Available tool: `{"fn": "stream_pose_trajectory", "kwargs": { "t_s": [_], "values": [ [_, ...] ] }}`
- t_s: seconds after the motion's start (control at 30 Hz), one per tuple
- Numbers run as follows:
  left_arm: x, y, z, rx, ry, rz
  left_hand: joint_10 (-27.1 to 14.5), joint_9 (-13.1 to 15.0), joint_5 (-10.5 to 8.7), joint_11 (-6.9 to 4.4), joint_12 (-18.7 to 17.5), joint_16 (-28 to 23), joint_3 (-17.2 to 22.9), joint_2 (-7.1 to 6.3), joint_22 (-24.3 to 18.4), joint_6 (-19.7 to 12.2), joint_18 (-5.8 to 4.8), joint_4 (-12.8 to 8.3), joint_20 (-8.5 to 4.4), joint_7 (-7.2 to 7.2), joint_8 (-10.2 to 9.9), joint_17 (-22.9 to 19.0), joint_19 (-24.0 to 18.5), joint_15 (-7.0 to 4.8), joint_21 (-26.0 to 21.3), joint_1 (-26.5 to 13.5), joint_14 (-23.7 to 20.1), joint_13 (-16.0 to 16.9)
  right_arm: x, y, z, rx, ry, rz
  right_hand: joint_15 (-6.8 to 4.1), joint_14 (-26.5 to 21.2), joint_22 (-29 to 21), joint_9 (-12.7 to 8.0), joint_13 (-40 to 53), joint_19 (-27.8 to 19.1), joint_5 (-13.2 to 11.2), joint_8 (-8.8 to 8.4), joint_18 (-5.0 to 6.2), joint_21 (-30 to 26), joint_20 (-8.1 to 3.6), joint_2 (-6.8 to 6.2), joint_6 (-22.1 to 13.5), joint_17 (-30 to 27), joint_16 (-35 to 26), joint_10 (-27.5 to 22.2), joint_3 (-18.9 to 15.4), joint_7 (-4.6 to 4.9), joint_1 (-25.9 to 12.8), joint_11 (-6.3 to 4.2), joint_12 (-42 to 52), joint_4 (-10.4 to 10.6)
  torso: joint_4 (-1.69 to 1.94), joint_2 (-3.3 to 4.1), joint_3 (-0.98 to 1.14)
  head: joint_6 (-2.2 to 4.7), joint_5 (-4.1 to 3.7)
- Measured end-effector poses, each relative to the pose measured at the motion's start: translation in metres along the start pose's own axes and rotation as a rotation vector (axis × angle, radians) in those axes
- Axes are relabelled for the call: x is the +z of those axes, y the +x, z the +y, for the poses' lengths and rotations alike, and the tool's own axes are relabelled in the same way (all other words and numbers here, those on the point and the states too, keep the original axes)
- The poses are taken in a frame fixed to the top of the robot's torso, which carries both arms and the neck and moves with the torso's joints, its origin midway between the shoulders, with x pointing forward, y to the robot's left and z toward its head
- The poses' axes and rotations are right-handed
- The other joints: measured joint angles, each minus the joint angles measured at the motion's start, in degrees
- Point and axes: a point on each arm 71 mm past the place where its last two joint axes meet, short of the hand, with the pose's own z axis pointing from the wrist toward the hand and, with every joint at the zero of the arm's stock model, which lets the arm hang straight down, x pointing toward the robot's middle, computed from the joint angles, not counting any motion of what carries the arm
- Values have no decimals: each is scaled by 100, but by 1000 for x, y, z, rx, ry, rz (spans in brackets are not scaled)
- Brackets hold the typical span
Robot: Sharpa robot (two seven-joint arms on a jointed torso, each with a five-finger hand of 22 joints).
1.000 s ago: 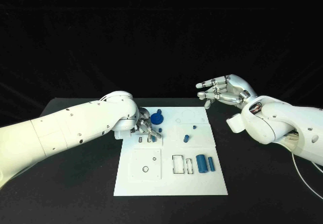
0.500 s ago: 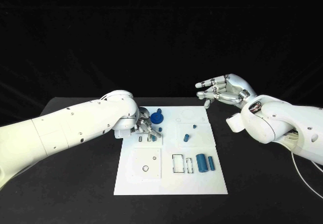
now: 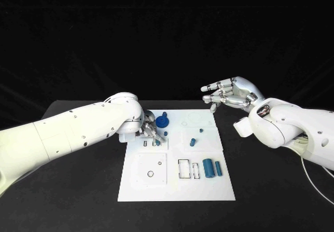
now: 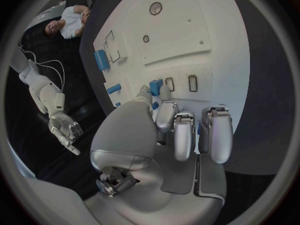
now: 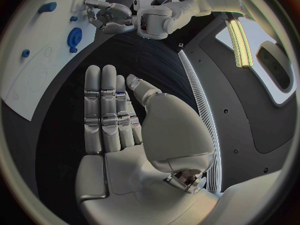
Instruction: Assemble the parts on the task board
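The left hand (image 3: 149,129) is down on the far left part of the task board (image 3: 177,191), its fingers (image 4: 177,135) curled together over a pair of small upright slots, and in the left wrist view a small blue part (image 4: 155,85) shows right at the fingertips, touching or very nearly touching them; whether the hand actually pinches it I cannot tell. Just to the right of that hand, on the board's far side, stands a round blue disc part (image 3: 162,122) with a little knob on top, close beside the fingers. Across the table the right hand (image 3: 231,94) hangs in the air beyond the board's far right corner, well apart from every part, palm turned towards the left, fingers partly bent and close together, holding nothing; the right wrist view shows its fingers (image 5: 103,110) laid side by side with the thumb standing off. Further out on the board, a short blue peg (image 3: 193,143) lies in the middle right area with its long axis running near to far, and a smaller blue piece (image 3: 200,130) sits just beyond it. In the near right region two blue cylinders lie side by side, the thicker cylinder (image 3: 208,169) on the left and the slimmer cylinder (image 3: 218,168) on the right, both pointing near to far, beside a narrow outlined rectangular recess (image 3: 184,169). The board itself is a white plate on the black table (image 3: 83,193), with a square inset panel (image 3: 150,169) at its near left carrying small round holes.
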Motion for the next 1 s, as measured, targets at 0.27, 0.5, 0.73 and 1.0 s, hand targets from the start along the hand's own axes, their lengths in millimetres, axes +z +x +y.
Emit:
{"fn": "stream_pose_trajectory", "kwargs": {
  "t_s": [0.27,0.5,0.73,1.0],
  "values": [
    [-1,-1,0,-9,5,8,-21,-45,158,-21,-37,0,790,-124,0,-74,0,-224,-21,9,-186,-1,20,1,0,323,0,-29,0,0,0,0,2,6,21,-21,-1,0,-1,0,0,0,0,0,0,0,0,-1,0,0,0,0,0,0,-23,0,0,-2,0,-7,0],
    [-1,2,4,-27,7,21,1,181,719,0,-174,0,1806,-696,0,-115,0,452,-20,51,-217,-1,20,0,-23,392,0,-74,0,1,-1,0,4,9,21,-21,-1,0,-1,-21,22,0,0,0,-21,0,0,5,0,0,0,0,0,0,-23,0,1,-2,0,-14,-1],
    [-6,3,11,-66,15,9,59,337,732,-17,-167,0,2527,-965,0,-114,0,189,-20,53,-112,-1,20,-1,-47,-59,0,-51,0,0,-1,0,6,10,22,-22,-1,0,-1,-22,22,0,0,0,-20,0,0,13,0,0,-16,0,0,0,-23,17,12,-2,-1,-31,3],
    [-11,7,18,-142,23,-46,59,431,732,-17,-167,0,2667,-1017,0,-122,0,146,-20,62,-74,-2,20,-1,-47,-194,0,-16,1,-1,-3,-2,10,8,43,-90,-2,0,-2,-74,22,0,0,0,8,30,-19,41,0,-61,-16,19,-30,19,-47,16,18,1,-1,-49,31]
  ]
}}
